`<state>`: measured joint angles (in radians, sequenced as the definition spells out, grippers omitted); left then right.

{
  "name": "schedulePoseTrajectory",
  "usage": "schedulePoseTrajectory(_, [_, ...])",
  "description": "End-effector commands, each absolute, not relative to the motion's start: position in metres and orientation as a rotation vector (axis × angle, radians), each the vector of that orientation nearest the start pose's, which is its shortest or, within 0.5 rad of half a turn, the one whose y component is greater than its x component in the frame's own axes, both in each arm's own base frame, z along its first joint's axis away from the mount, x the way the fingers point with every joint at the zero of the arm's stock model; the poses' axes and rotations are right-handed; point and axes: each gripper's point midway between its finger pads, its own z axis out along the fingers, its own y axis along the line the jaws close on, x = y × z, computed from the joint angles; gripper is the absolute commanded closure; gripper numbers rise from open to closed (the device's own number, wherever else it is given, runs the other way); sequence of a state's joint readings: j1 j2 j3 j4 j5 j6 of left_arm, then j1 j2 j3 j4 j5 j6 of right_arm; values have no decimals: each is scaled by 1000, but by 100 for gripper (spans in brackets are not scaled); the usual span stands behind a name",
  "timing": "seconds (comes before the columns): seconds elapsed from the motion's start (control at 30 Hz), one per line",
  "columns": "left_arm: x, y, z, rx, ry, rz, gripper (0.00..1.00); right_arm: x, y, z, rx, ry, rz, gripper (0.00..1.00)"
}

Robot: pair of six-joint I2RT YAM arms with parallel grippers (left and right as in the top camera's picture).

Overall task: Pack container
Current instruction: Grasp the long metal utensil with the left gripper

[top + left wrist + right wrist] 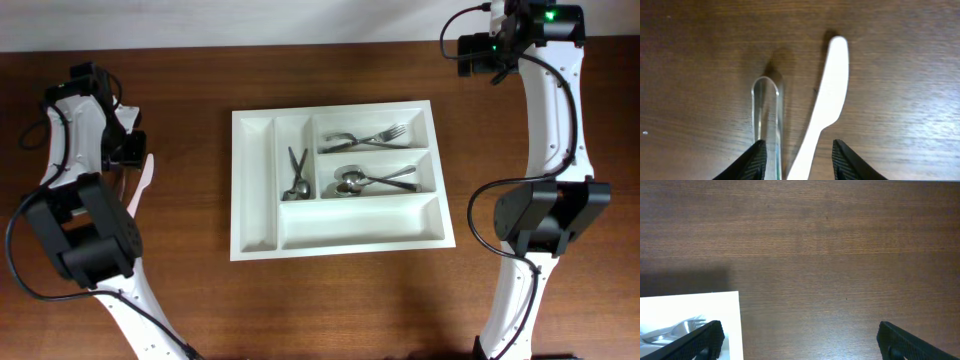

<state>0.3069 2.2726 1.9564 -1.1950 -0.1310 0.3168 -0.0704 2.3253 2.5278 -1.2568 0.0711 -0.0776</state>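
The white cutlery tray lies mid-table. It holds metal forks and spoons in its upper right compartments and two metal utensils in a narrow one. A white plastic knife and a clear plastic utensil lie side by side on the wood at the left; the knife also shows in the overhead view. My left gripper is open, its fingers on either side of both handles, over the table. My right gripper is open and empty, above bare wood beside the tray's corner.
The right arm's gripper hangs at the far right back, off the tray's upper right corner. A metal fork shows in the tray corner in the right wrist view. The tray's long bottom compartment and leftmost narrow one hold nothing.
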Motion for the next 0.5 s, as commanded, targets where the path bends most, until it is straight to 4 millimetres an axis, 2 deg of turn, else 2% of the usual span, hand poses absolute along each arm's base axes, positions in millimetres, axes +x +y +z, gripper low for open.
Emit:
schedulePoseTrajectory(0.0, [422,171,43,-9,3133,229,55,547,-55,211,40,2605,-159,1])
schedulePoseTrajectory(0.2, [418,181,38,-53,3130,214,53,547,-55,211,40,2605,-159,1])
schedulePoseTrajectory(0.37, [414,194,34,-99,3129,212,43,547,-55,211,40,2605,-159,1])
schedulePoseTrajectory(0.47, [412,195,27,-116,3133,169,39,547,-55,211,40,2605,-159,1])
